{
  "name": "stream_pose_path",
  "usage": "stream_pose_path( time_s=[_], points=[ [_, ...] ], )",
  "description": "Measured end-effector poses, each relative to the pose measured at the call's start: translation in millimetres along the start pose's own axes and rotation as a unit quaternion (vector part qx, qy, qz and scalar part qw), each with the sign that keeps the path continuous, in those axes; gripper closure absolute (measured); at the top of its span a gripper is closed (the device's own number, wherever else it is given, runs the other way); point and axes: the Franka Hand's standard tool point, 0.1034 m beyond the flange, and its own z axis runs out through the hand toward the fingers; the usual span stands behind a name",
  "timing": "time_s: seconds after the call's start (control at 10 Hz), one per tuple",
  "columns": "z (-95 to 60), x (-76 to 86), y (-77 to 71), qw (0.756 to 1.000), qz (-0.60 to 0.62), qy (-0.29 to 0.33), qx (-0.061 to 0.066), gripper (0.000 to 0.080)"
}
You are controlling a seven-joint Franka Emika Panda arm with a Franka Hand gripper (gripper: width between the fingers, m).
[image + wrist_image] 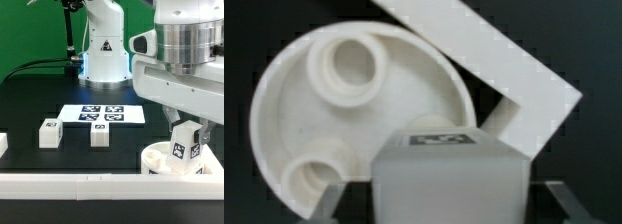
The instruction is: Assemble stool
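The fingers (338, 206) are clamped on the two sides of a white blocky plastic stool leg (184, 150), which is held upright between them; a black-and-white square tag (445, 139) is carried on its face. Directly beneath the fingers a thick round white plastic seat ring (152, 160) is laid flat on the black worktop (30, 110), and the held leg is poised over it. Whether the leg's lower end is touching the seat cannot be told. In the wrist view two round sockets are shown in the seat: one socket (349, 65) well beyond the fingers and a second socket (313, 182) just beside one finger. A long white border rail (90, 183) is set close past the seat, on the near side of the fingers in the exterior view. Two loose white legs, one (98, 134) nearer the fingers and one (48, 133) farther off, are laid on their sides on the worktop well apart from the fingers toward the exterior view's left. The marker board (100, 115) is laid just behind them.
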Motion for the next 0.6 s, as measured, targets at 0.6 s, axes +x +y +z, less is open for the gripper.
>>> stream_pose_path(
  time_s=[0.6],
  points=[
    [-1.2, -14.6, -7.7, 0.965, 0.260, -0.010, 0.006, 0.0459]
  ],
)
